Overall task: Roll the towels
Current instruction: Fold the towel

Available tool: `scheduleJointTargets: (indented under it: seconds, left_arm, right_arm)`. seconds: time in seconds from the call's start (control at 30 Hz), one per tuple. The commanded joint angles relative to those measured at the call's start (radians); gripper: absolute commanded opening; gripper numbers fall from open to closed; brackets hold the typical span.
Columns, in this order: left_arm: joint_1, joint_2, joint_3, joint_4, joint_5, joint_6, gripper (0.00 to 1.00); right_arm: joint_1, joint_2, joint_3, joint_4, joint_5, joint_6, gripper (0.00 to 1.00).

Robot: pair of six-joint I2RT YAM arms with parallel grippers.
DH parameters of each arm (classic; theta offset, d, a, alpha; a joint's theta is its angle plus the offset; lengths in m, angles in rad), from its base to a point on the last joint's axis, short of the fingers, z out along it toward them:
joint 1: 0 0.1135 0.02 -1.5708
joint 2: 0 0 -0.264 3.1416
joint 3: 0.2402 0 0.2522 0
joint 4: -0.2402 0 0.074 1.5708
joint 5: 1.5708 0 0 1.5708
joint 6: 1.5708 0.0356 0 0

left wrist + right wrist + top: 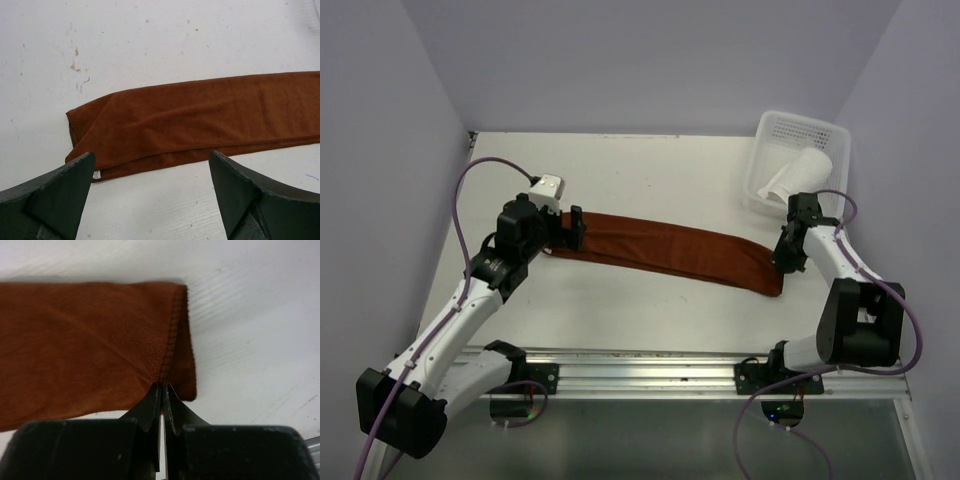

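Note:
The rust-brown towel (675, 250) lies folded into a long strip across the middle of the table, running from left to lower right. My left gripper (570, 228) stands open at the strip's left end (165, 127), its two fingers (60, 192) spread wide just short of the cloth's near edge, nothing between them. My right gripper (782, 262) is shut on the hemmed edge of the towel's right end (100, 345), which puckers into the fingertips (150, 402). The white towel (800, 172) sits rolled up inside the basket.
A white perforated plastic basket (767, 130) stands at the back right, close behind my right arm. Purple walls close in the table on three sides. A metal rail (650, 365) runs along the near edge between the arm bases.

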Motion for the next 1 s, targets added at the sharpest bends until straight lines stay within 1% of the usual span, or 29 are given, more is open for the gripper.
scheduleJointTargets:
  seconds: [0.0,0.13,0.23,0.3,0.37,0.43,0.47,0.5,0.53,0.63,0.7,0.97]
  left_arm:
    - [-0.011,0.005,-0.003,0.048,0.019,-0.012,1.0]
    - [-0.011,0.016,0.0,0.048,0.019,-0.01,0.99]
    - [-0.011,0.023,0.002,0.045,0.019,-0.01,1.0]
    - [-0.011,0.034,0.005,0.047,0.043,-0.01,1.0]
    - [-0.011,0.04,0.007,0.047,0.046,-0.01,1.0]
    - [-0.011,0.048,0.008,0.042,0.045,-0.009,1.0]
    - [-0.011,0.049,0.008,0.044,0.048,-0.009,1.0]
    - [-0.011,0.052,0.01,0.042,0.05,-0.009,1.0]
    - [-0.011,0.052,0.01,0.042,0.05,-0.007,1.0]
    - [-0.011,0.06,0.011,0.041,0.057,-0.007,1.0]
    - [-0.011,0.062,0.011,0.041,0.065,-0.007,1.0]
    - [-0.011,0.059,0.01,0.042,0.083,-0.007,1.0]
  right_arm:
    - [-0.06,0.012,-0.028,0.079,0.061,0.001,0.0]
    - [-0.117,0.009,-0.016,0.111,0.097,0.024,0.0]
    - [-0.136,0.026,0.018,0.122,0.072,0.018,0.0]
    - [-0.137,0.056,0.044,0.134,0.019,0.011,0.0]
    - [-0.137,0.079,0.058,0.146,0.003,0.012,0.0]
    - [-0.137,0.098,0.062,0.154,-0.001,0.006,0.11]
    - [-0.137,0.105,0.064,0.151,0.002,0.006,0.19]
    - [-0.137,0.125,0.064,0.149,0.014,0.008,0.38]
    - [-0.139,0.133,0.064,0.146,0.017,0.008,0.45]
    - [-0.139,0.144,0.055,0.133,0.058,0.026,0.55]
    - [-0.142,0.138,0.041,0.125,0.074,0.031,0.56]
    - [-0.145,0.125,-0.054,0.154,0.017,0.047,0.5]
